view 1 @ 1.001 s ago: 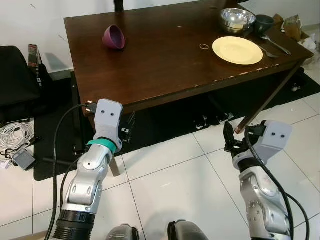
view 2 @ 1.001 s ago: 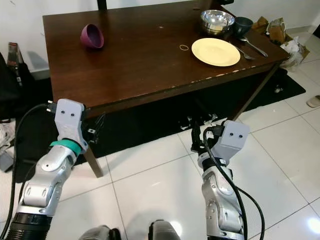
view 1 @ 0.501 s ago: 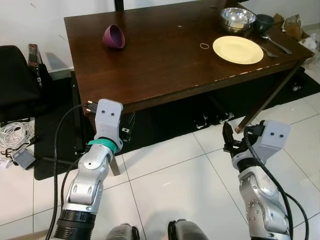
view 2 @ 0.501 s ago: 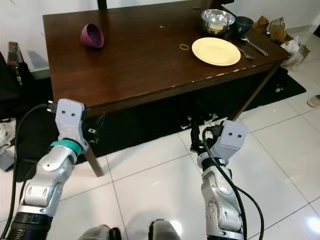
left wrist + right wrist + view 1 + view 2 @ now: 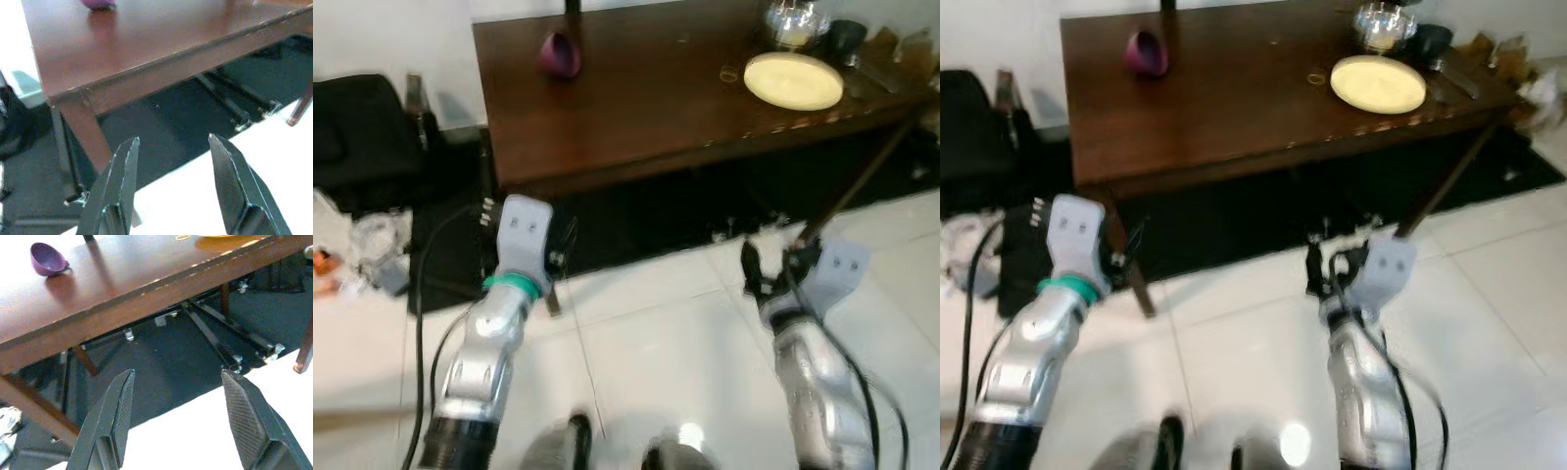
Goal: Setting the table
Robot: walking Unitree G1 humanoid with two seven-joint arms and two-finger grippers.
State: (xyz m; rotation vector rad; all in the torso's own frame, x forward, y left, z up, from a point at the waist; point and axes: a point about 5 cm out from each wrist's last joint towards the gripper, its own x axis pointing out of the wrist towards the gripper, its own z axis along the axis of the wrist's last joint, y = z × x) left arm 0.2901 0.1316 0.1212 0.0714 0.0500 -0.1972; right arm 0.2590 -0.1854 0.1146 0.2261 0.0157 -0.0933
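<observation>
Purple bowl (image 5: 1147, 51) at 11 o'clock on the table (image 5: 1234, 98); yellow plate (image 5: 1378, 82) at 1 o'clock. Left gripper (image 5: 171, 191) and right gripper (image 5: 176, 423): fingers spread, empty, below the table edge. Wrist views add under-table frame bars (image 5: 210, 335).

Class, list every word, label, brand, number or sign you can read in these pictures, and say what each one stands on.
None can be read.
The upright box left of the table: any print is too blurred to read.
The bags at the table's far right: blurred, no print legible.
The plate, purple bowl and both grippers, left and right: no lettering visible.
</observation>
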